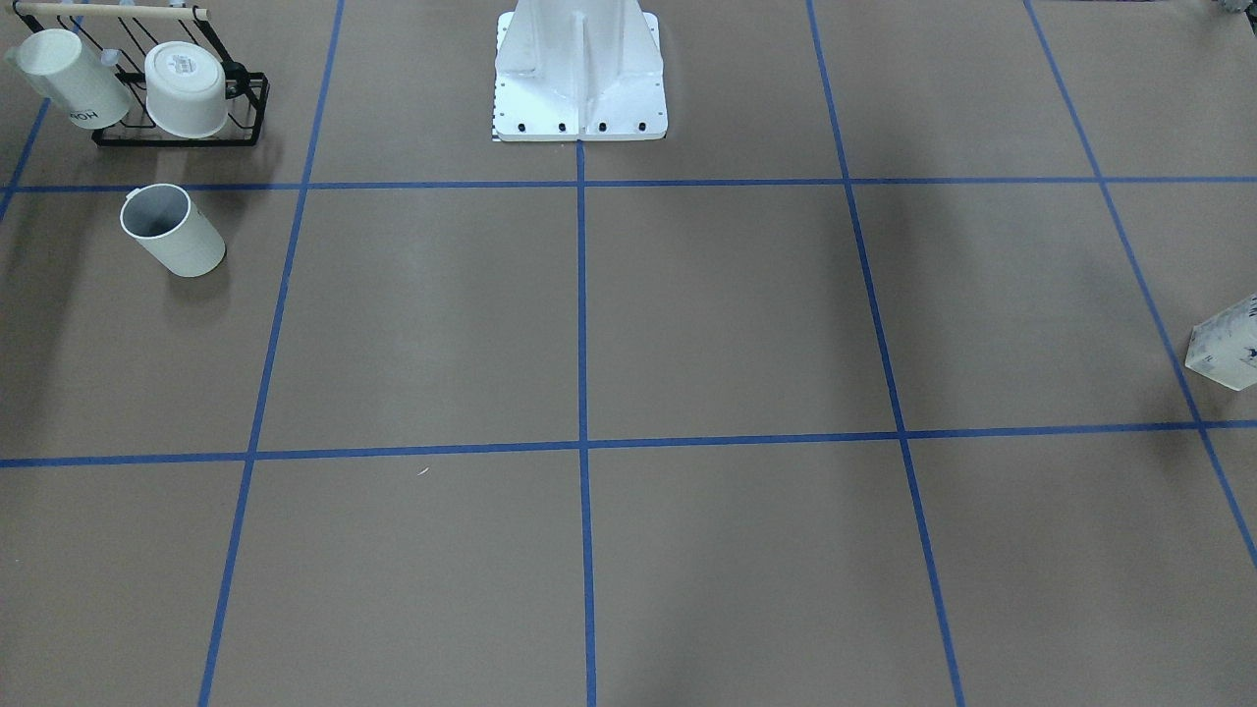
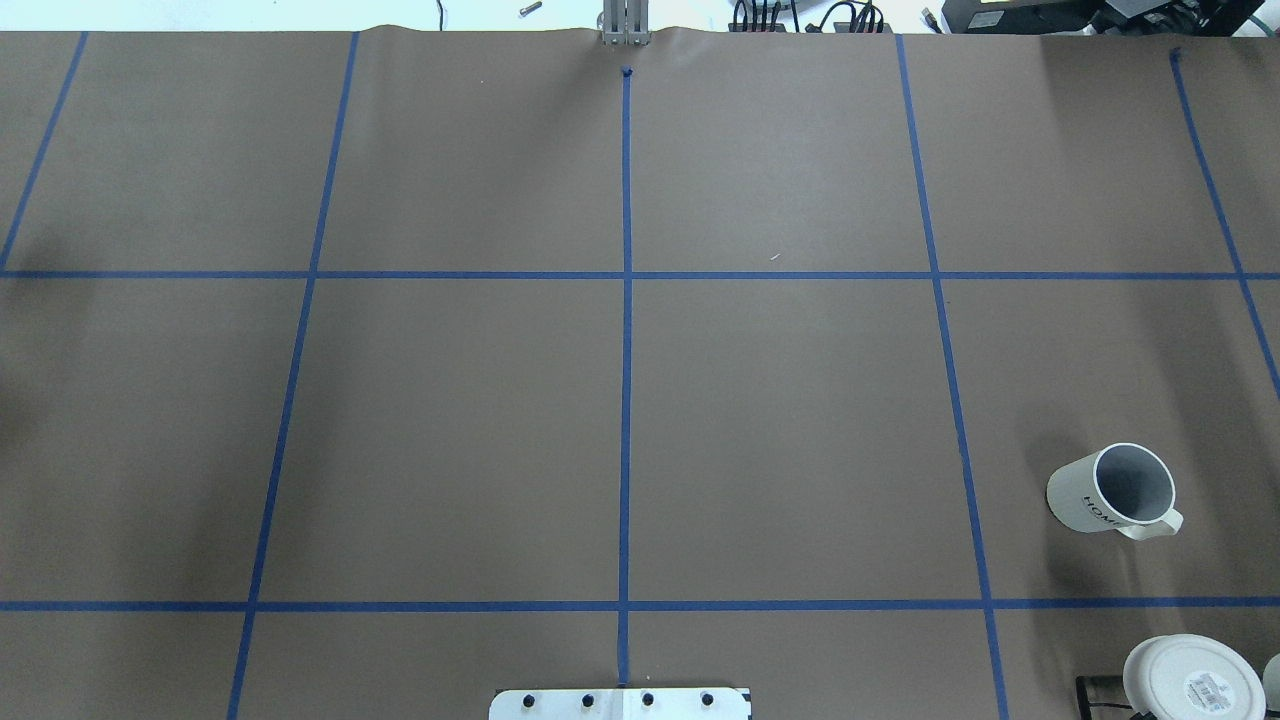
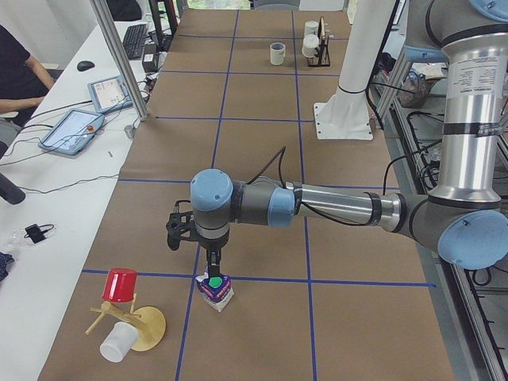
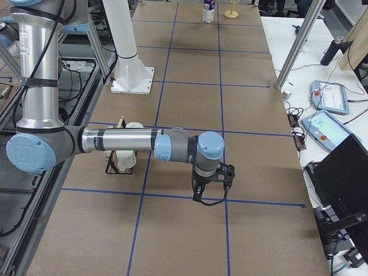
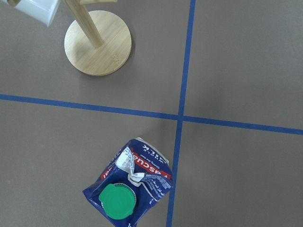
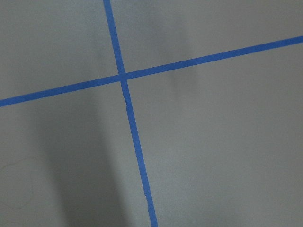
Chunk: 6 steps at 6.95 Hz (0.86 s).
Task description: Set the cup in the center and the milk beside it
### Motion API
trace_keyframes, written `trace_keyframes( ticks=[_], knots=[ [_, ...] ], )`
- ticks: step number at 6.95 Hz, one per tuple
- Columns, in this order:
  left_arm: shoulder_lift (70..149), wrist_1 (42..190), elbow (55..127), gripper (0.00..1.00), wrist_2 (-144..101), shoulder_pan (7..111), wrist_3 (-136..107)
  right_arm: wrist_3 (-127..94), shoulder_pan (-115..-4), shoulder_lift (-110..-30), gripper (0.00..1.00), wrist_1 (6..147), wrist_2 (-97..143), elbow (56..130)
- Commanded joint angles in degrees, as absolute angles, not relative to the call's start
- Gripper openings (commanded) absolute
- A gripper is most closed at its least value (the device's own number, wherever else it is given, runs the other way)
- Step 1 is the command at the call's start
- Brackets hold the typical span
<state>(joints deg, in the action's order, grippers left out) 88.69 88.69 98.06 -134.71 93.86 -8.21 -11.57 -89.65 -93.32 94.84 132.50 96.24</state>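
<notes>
Blue-and-white milk directly beneath the left hand — open or clenched, impossible to tell

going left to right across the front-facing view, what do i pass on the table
cup → robot base → milk carton; the cup rack overlaps the cup's span, so it is left out

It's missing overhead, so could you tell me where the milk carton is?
Exterior left view: the milk carton stands far to the robot's left, under the left gripper, beside the wooden stand.
</notes>
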Motion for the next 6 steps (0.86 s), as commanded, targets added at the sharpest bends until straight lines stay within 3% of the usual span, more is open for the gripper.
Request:
trace_keyframes(
  ticks=[1, 6],
  knots=[
    [88.59, 88.86, 98.17, 0.98, -134.74, 93.96, -8.26, -11.60, -89.65, -91.16, 1.00, 94.75, 132.19, 96.33],
    [90.08, 92.17, 96.95, 0.98, -134.74, 93.69, -8.00, -12.39, -89.21, -89.22, 1.00, 93.78, 133.06, 97.81]
  ],
)
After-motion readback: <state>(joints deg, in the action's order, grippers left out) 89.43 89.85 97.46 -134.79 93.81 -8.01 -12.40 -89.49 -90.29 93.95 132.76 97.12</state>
